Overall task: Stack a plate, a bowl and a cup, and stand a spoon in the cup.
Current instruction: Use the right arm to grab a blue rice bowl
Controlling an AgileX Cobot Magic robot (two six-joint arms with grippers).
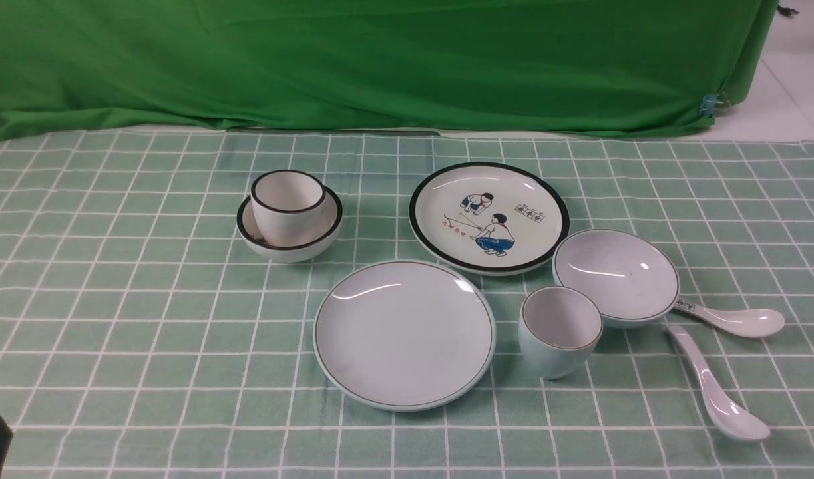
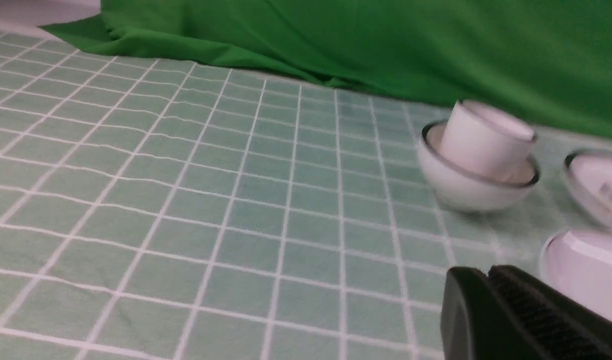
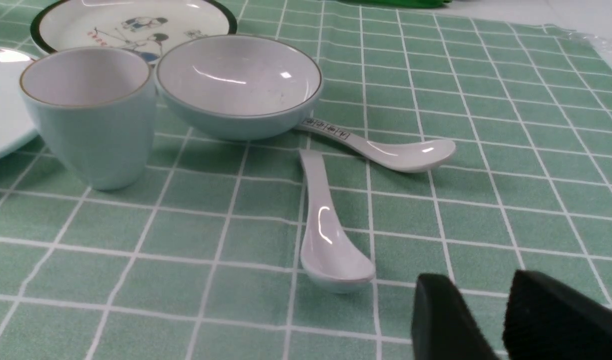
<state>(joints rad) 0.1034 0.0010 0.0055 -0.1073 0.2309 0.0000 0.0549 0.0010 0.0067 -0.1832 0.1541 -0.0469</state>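
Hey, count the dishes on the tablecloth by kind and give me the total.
Plates: 2, plain plate and cartoon plate
Bowls: 2, pale blue bowl and black-rimmed bowl
Cups: 2, pale blue cup and black-rimmed cup
Spoons: 2, plain spoon and marked spoon
Total: 8

a staged studio: green backdrop cloth behind checked tablecloth.

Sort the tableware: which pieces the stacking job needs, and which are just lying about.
Needed: plain plate, pale thin-rimmed bowl, pale cup, unmarked spoon.
Lying about: cartoon plate, black-rimmed bowl, black-rimmed cup standing in it, spoon with printed handle.
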